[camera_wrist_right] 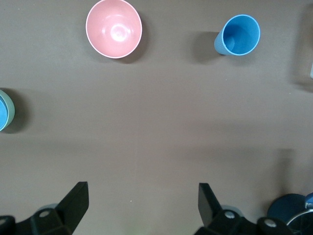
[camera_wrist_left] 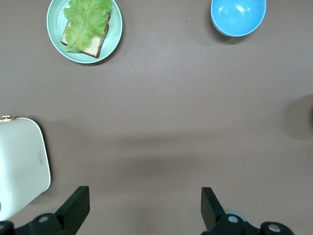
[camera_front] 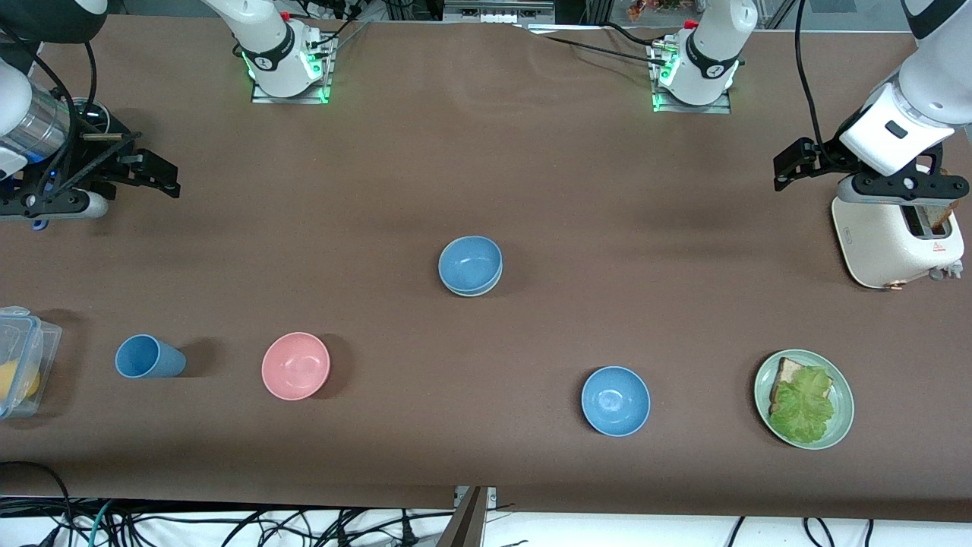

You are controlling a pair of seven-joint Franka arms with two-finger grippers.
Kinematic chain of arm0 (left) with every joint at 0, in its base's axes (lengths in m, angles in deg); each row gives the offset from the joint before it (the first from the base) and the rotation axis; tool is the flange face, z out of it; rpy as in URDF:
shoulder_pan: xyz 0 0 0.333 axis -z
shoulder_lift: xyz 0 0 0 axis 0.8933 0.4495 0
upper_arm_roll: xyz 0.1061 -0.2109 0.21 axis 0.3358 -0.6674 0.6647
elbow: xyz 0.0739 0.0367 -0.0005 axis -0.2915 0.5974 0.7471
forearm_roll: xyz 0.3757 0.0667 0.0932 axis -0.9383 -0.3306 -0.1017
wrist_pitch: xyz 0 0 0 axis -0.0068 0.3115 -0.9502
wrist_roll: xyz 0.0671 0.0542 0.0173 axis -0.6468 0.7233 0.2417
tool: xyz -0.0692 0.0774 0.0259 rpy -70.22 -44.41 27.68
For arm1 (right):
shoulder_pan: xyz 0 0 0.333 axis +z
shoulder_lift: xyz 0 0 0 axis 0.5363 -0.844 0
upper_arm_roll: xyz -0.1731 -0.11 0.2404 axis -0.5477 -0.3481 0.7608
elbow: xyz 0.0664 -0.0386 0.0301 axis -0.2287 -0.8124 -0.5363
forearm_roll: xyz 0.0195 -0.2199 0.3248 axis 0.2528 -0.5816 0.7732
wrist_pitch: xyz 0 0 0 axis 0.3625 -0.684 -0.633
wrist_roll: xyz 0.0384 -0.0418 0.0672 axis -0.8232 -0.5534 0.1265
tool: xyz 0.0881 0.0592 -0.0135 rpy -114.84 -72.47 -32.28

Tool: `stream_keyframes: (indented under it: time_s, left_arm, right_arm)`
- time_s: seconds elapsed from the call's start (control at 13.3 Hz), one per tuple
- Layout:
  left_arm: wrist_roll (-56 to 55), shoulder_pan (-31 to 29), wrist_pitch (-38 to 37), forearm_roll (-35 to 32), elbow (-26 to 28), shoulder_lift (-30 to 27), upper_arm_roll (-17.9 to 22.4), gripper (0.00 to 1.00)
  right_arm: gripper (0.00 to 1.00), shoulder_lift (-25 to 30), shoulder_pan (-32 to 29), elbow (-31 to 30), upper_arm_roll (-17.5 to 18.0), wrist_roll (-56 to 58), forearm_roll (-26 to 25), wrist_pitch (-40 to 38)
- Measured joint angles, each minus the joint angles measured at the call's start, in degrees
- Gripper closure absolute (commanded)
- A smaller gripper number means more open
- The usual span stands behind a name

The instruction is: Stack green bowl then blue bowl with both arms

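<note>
A blue bowl [camera_front: 470, 262] sits nested in the green bowl [camera_front: 477, 292] at the table's middle; only the green rim shows under it. The pair also shows at the edge of the right wrist view, green rim [camera_wrist_right: 11, 108] around blue inside [camera_wrist_right: 2, 116]. A second blue bowl [camera_front: 616, 400] stands alone nearer the front camera, also in the left wrist view [camera_wrist_left: 238, 17]. My left gripper [camera_front: 793, 167] [camera_wrist_left: 144, 208] is open and empty, up beside the toaster. My right gripper [camera_front: 152, 178] [camera_wrist_right: 142, 205] is open and empty, over the right arm's end.
A pink bowl [camera_front: 295, 365] [camera_wrist_right: 113, 28] and a blue cup [camera_front: 148, 357] [camera_wrist_right: 238, 35] stand toward the right arm's end, a clear container [camera_front: 19, 361] beside them. A green plate [camera_front: 841, 414] [camera_wrist_left: 115, 27] with bread and lettuce and a white toaster [camera_front: 896, 243] [camera_wrist_left: 22, 164] are at the left arm's end.
</note>
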Motion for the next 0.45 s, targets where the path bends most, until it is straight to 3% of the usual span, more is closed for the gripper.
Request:
stream_keyframes:
  time_s: [0.45]
  left_arm:
    - [-0.02,1.99,-2.93,-0.02,-5.39,4.13,2.55,0.0]
  right_arm:
    - [0.01,0.0,0.0,0.0,0.0,0.0,0.0,-0.02]
